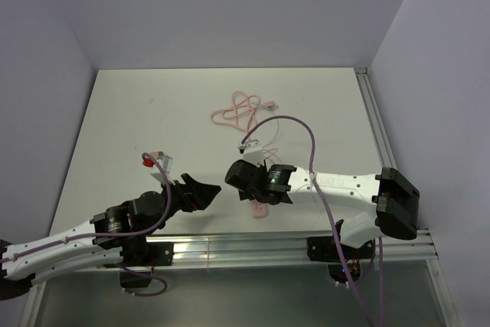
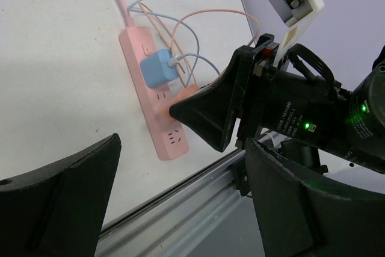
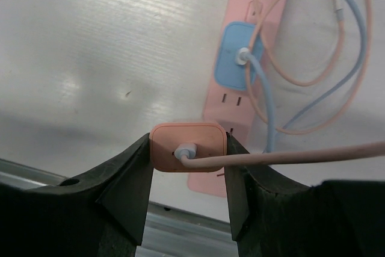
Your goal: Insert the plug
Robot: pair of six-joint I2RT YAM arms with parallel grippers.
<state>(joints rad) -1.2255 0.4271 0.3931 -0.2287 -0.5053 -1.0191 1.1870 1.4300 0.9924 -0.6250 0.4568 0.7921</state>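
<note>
the pink plug (image 3: 187, 146) is a small rounded-square block at lower centre of the right wrist view, pinched at both sides by the jaws of the right gripper (image 3: 189, 150). a white connector sits in its face, and a pink cable (image 3: 301, 156) runs from it to the right edge. the plug sits over the lower end of the pink power strip (image 3: 215, 105), which lies flat on the counter and runs up to the top of the frame; whether its prongs are seated cannot be told. higher on the strip a blue adapter (image 3: 234, 58) is plugged in, with free slots between the two.
</note>
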